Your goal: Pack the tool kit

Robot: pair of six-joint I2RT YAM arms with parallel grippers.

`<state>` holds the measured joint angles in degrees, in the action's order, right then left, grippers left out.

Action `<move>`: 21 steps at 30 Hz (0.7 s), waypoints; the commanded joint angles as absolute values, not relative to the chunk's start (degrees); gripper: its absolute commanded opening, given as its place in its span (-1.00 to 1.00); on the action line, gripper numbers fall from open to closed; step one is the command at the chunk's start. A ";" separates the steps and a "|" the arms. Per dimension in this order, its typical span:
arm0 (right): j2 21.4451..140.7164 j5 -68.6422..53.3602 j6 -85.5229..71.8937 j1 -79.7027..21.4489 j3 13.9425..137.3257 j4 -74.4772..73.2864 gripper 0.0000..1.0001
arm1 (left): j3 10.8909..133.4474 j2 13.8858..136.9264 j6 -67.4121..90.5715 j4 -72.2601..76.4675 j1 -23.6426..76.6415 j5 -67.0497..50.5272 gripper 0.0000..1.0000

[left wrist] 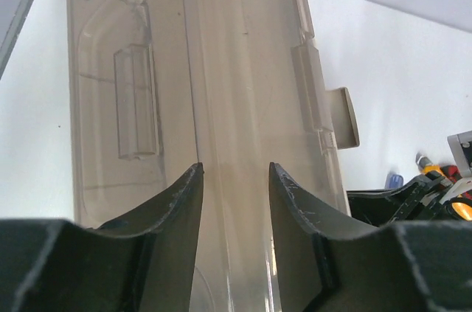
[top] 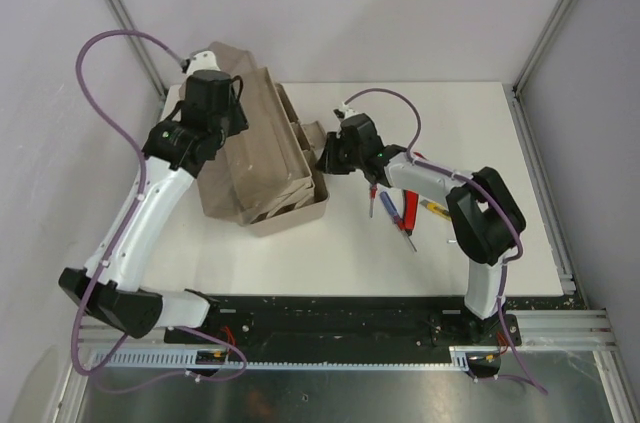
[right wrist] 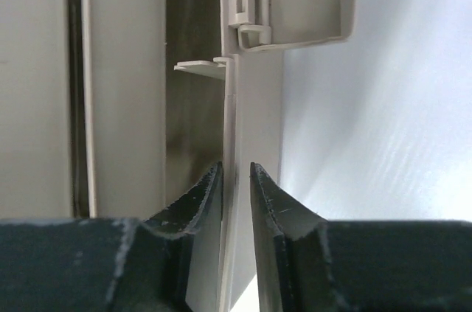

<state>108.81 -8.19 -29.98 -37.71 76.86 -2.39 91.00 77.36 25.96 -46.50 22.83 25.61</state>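
The beige toolbox [top: 300, 211] stands open at the centre left, with its smoky lid [top: 225, 181] swung up and to the left. My left gripper [top: 203, 128] is open above the lid; in the left wrist view the lid [left wrist: 221, 68] fills the space past the spread gripper [left wrist: 234, 168]. My right gripper [top: 330, 155] is at the box's right wall. In the right wrist view the gripper [right wrist: 236, 166] closes narrowly astride that thin beige wall [right wrist: 230, 105]. A blue screwdriver [top: 388, 205], a red one [top: 408, 213] and a yellow utility knife [top: 435, 209] lie on the table.
The white table [top: 470, 123] reaches to metal frame posts at the back corners and a rail along the right edge. The tools lie under my right arm's forearm. A beige latch tab [left wrist: 343, 116] sticks out from the box's right side.
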 commanded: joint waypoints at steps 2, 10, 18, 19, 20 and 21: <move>106.02 2.86 -26.88 -31.38 77.17 -11.79 -0.60 | 85.67 73.08 24.76 -56.33 19.41 29.05 -0.11; 106.23 2.78 -27.67 -30.18 77.19 -13.66 -0.74 | 78.02 66.64 27.48 -54.02 18.22 27.63 -0.09; 106.34 7.46 -31.67 -28.84 76.88 -17.33 -0.78 | 70.11 61.34 32.15 -50.42 17.60 25.26 -0.06; 106.17 7.69 -31.87 -28.57 76.63 -17.45 -0.77 | 69.11 60.68 32.73 -49.95 17.50 25.07 -0.05; 105.91 7.71 -31.98 -28.35 76.33 -17.47 -0.77 | 68.13 60.01 33.20 -49.28 17.45 24.93 -0.04; 105.64 7.77 -32.07 -28.15 76.00 -17.53 -0.77 | 67.02 59.27 33.47 -48.41 17.34 24.59 -0.03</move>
<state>106.85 -3.03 -31.46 -32.32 77.30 -8.23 73.06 59.00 31.70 -39.22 17.80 26.39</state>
